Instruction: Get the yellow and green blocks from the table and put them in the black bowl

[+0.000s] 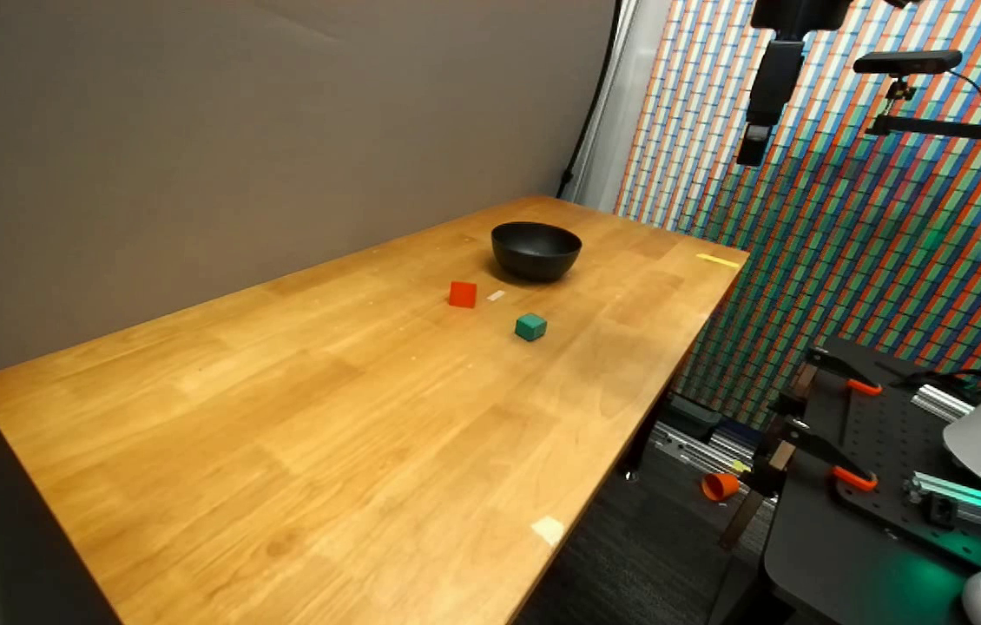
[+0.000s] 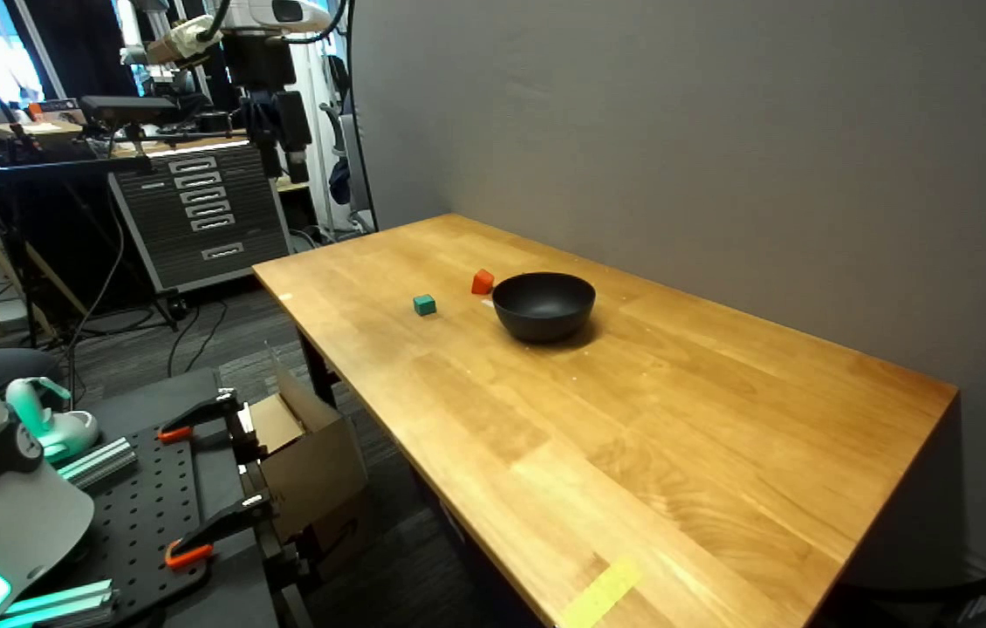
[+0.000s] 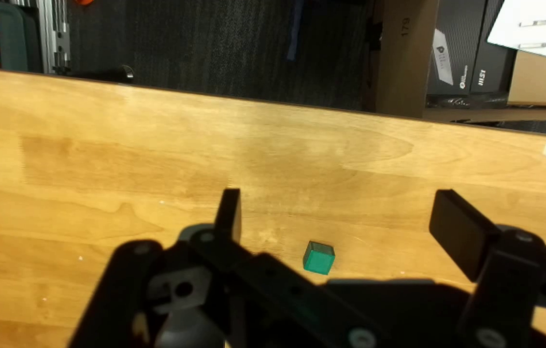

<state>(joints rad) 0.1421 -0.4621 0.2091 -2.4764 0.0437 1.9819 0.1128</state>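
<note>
Clearly, the gripper (image 3: 338, 210) has its jaws spread wide and empty, held above the table (image 3: 108, 169) and apart from the green block (image 3: 319, 261) on it. Left to right in the wrist view come one black finger (image 3: 226, 212), that block, seen through the gap, and the opposite finger (image 3: 461, 232). In an exterior view the order is the green block, the red-orange block (image 2: 482, 282), then the black bowl (image 2: 541, 330), all on the table, with the red-orange block near the bowl. As for writing, “MIKA” runs in from the frame's edge there, on the white robot base (image 2: 13, 515) at far left. In the wrist view, past the table's edge, “179” stands sideways on a cardboard box (image 3: 398, 58); right of it a dark box (image 3: 466, 34) bears a pale label (image 3: 443, 58), mostly too small to read, and “MSI”.
</note>
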